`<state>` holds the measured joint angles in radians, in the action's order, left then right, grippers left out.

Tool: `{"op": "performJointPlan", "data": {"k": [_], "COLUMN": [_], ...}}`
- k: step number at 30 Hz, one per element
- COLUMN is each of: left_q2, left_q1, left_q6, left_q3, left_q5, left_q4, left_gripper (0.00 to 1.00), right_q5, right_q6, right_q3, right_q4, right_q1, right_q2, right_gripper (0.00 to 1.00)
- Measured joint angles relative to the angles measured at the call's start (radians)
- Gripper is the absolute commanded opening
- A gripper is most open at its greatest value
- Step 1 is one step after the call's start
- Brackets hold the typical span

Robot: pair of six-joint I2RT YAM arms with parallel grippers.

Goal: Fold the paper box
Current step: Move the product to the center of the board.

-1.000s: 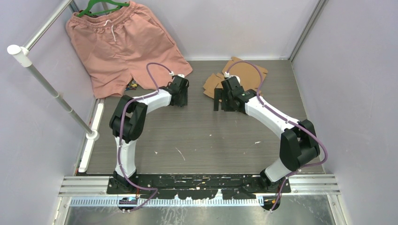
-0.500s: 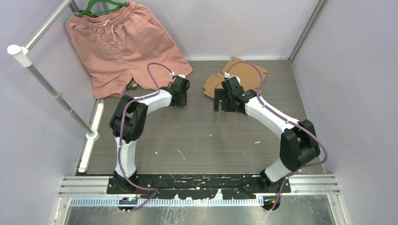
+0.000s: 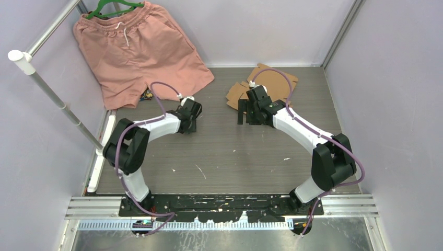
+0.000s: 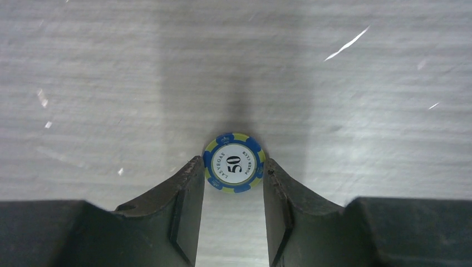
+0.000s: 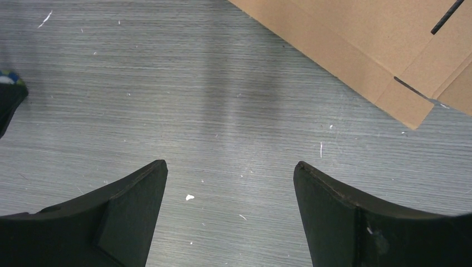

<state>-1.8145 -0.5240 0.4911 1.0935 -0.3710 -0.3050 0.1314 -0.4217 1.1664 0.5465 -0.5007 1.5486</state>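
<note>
At the far left, pink shorts (image 3: 133, 49) hang on a green hanger (image 3: 112, 8), and their legs reach down onto the counter (image 3: 224, 151).

Next comes the left claw (image 4: 232, 169). From above it looks like a dark lump pointing down at the counter, and you cannot see what it has. Its own camera shows more: the two fingers (image 4: 186, 194) pinch a small round poker chip (image 4: 234, 162), one on each side. The chip is blue and yellow with a white middle and the number 50. It lies face up on the gray counter.

The right claw (image 5: 231, 167) is spread wide, with only bare counter between its fingers. Its camera catches a bit of the blue chip at the far left edge.

The paper box (image 3: 269, 83) is a flat brown cardboard sheet. It lies at the back of the counter, right of the middle, just behind the right claw. The top view shows part of its shape with flaps. The right camera shows only a corner with a cut slot.
</note>
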Motion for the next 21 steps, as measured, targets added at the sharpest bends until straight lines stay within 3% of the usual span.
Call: {"op": "performJointPlan", "data": {"k": [6, 10, 21], "left_q2": [0.141, 0.217, 0.310], "left_q1": [0.047, 0.142, 0.375], "left_q6": [0.012, 0.039, 0.039], "left_q3": [-0.155, -0.221, -0.231], "left_q5": [-0.014, 0.001, 0.060], "left_q4": [-0.036, -0.085, -0.164], "left_gripper": [0.41, 0.42, 0.43], "right_q5": [-0.025, -0.046, -0.082], "right_q6": [-0.008, -0.025, -0.052], "right_q3": [0.000, 0.000, -0.003], "right_q4": [-0.001, -0.008, -0.033], "right_q1": [0.001, 0.001, 0.001], "right_q2": [0.000, 0.000, 0.000], "right_gripper": [0.88, 0.87, 0.87]}}
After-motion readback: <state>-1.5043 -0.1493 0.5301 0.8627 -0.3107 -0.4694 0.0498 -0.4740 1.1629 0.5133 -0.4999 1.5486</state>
